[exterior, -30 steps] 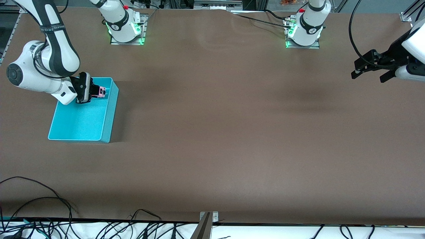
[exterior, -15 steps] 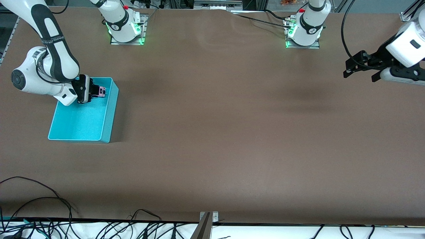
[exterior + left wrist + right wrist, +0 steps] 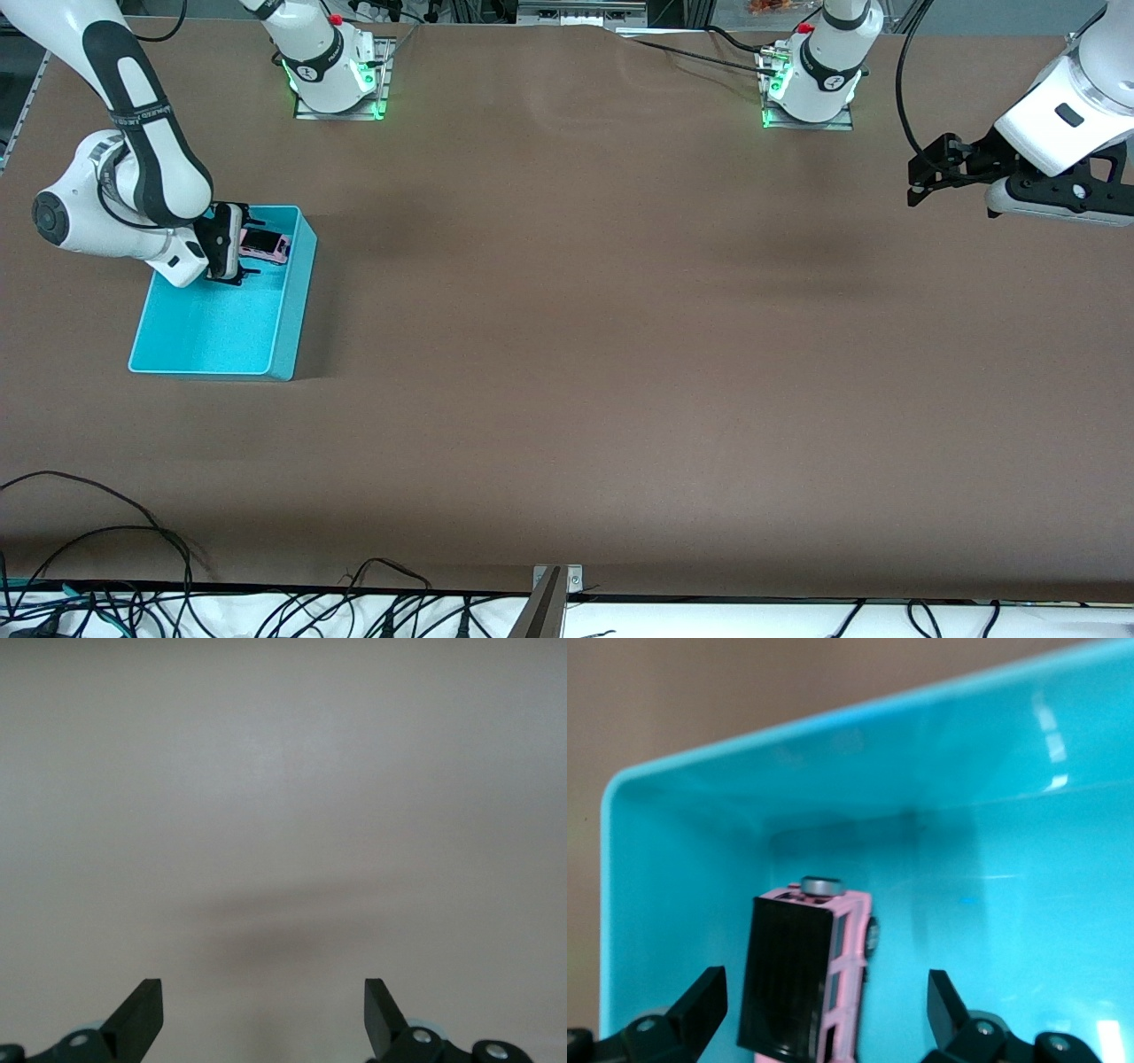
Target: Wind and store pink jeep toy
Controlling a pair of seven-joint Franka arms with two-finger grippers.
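Note:
The pink jeep toy (image 3: 264,245) with its black roof lies on the floor of the cyan bin (image 3: 293,306), by the bin's corner nearest the right arm's base. My right gripper (image 3: 251,244) is open just above the jeep, with a finger on each side and neither touching it. In the right wrist view the jeep (image 3: 806,983) sits between the spread fingers of my right gripper (image 3: 824,1014), close to the bin wall (image 3: 788,735). My left gripper (image 3: 921,177) is open and empty in the air at the left arm's end of the table, and its own view shows the gripper (image 3: 263,1014) over bare table.
The brown table (image 3: 620,354) stretches between the bin and the left arm. Loose cables (image 3: 133,549) lie along the table edge nearest the front camera. The two arm bases (image 3: 332,75) stand at the table's top edge.
My right gripper has opened and let go of the jeep, which now rests in the bin. The left arm has swung slightly toward the table's middle.

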